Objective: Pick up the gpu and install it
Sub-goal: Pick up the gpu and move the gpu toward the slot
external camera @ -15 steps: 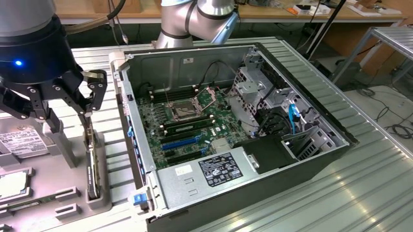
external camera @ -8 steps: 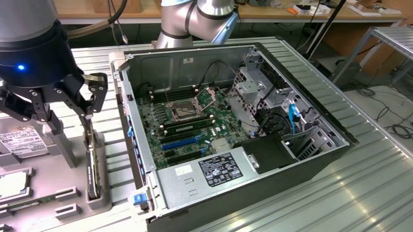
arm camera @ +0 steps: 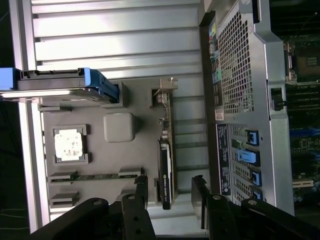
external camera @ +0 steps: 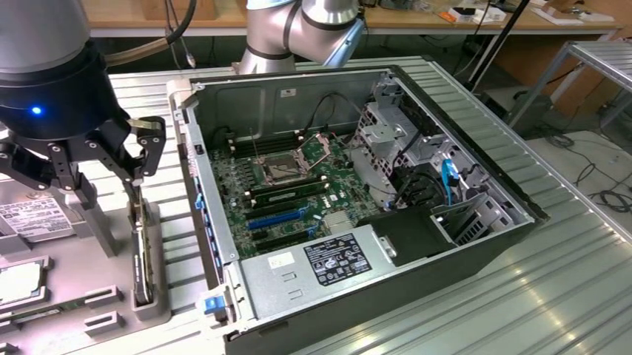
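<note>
The gpu [external camera: 144, 248] stands on edge in a slot of the grey parts holder [external camera: 99, 296], left of the open computer case [external camera: 415, 244] in the exterior view. It is a thin black card with a silver end bracket. My gripper [external camera: 109, 183] hangs open above the far end of the holder, holding nothing. In the wrist view the gpu [arm camera: 165, 170] runs between the two black fingers [arm camera: 141, 192], and my gripper [arm camera: 170, 192] straddles its line without touching it. Blue expansion slots [external camera: 277, 218] lie on the motherboard inside the case.
The holder also carries a hard drive in a blue caddy [arm camera: 65, 87], a processor chip [arm camera: 68, 145] and a memory stick [arm camera: 95, 176]. The case's perforated rear wall [arm camera: 240, 75] stands close beside the holder. The arm's base [external camera: 296, 33] rises behind the case on the ribbed metal table [external camera: 553, 296].
</note>
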`<state>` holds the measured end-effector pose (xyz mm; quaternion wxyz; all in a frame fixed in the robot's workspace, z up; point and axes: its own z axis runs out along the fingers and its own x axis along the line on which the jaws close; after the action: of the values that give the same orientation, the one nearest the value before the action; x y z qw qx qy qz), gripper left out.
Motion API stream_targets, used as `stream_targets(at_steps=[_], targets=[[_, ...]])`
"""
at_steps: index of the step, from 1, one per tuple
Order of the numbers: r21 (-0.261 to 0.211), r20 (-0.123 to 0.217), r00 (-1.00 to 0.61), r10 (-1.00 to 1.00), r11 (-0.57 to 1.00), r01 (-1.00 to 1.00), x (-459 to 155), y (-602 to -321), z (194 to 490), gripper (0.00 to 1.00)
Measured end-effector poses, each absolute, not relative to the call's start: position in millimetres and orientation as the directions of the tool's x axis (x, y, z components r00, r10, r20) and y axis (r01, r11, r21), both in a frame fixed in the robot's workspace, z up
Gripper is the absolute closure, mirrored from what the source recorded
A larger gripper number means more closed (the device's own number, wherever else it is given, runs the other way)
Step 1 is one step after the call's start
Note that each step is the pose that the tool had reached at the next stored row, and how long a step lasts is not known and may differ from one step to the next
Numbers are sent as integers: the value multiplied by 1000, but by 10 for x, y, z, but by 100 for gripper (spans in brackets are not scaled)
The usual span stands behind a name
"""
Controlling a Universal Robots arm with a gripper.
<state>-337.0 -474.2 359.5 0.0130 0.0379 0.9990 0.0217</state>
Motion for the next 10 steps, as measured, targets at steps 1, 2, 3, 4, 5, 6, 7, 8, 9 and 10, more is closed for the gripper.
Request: stream_targets(at_steps=[1,2,3,4,5,6,7,8,9,10], targets=[[44,-24,-997,76,996,75,-3370,-4742,3594,52],[44,-24,-997,76,996,75,-3370,-4742,3594,52],[44,-24,-997,76,996,75,-3370,-4742,3594,52],[44,-24,-997,76,996,75,-3370,-4742,3594,52],[44,-25,-997,76,996,75,-3370,-4741,3588,52],[44,-25,-997,76,996,75,-3370,-4741,3582,52],[44,-24,-997,76,996,75,-3370,-4742,3579,52],[44,-24,-997,76,996,75,-3370,-4742,3565,52],[44,-24,-997,76,996,75,-3370,-4741,3556,52],[44,-24,-997,76,996,75,-3370,-4742,3556,52]])
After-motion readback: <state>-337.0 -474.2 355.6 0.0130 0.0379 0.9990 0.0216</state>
